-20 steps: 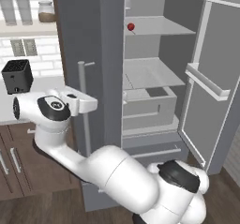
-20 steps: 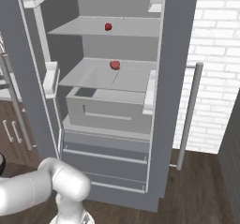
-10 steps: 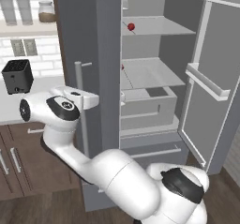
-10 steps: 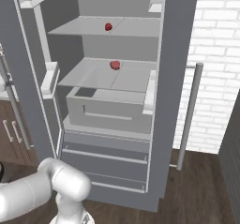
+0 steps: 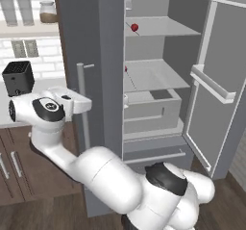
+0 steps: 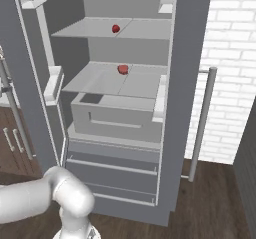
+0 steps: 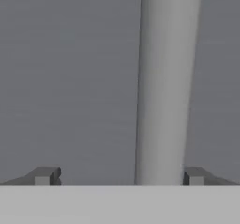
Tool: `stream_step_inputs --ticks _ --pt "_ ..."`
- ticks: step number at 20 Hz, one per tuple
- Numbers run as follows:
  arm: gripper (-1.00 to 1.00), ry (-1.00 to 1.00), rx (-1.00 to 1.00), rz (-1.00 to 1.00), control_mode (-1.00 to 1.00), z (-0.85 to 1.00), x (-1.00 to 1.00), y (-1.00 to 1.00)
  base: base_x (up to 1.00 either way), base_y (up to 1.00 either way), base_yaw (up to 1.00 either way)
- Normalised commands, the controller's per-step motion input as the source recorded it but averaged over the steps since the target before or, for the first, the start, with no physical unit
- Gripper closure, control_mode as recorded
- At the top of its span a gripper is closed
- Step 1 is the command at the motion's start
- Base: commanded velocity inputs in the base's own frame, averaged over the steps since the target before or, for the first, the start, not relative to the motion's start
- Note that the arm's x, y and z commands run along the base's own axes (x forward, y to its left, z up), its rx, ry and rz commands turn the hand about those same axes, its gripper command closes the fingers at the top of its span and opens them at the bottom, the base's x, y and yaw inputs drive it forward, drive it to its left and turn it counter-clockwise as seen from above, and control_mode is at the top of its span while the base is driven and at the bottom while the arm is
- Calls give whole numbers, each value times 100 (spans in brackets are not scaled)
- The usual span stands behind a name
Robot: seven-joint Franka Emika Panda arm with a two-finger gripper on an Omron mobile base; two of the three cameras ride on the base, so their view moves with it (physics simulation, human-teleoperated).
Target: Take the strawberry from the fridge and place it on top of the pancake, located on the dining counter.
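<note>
Fridge stands with both doors swung wide, its pale shelves and the two drawers below in plain sight. On the upper shelf sits a small red fruit, and a second red piece, the strawberry, lies on the middle shelf toward the back, above a grey bin; which of the two is really the strawberry is hard to tell at this size. From the left base view the upper fruit shows beside the edge of the left door, while the lower one is only a red sliver peeking out past that edge. The arm bends up from the base and reaches to the outer face of the left door, its hand up against the long silver bar handle. In the hand view the gripper is spread, one dark fingertip on each side of the handle, the right one just beside the bar and the left one well apart from it, neither clearly touching. A black toaster-like box rests on the tabletop to the left, under a wall shelf with jars.
</note>
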Motion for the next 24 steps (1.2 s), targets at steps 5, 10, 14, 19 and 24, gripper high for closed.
stream_step_inputs --ticks 5,10,14,19,24 --pt "-100 4 0 -21 -100 0 -23 22 0 0 0" --pt "-100 0 7 0 -100 -1 -11 10 0 0 0" --pt "-100 0 2 21 -100 -10 -20 23 0 0 0" --pt "-100 0 1 37 -100 0 -95 -4 0 0 0" --pt "-100 0 26 45 -100 -4 -100 -69 0 0 0"
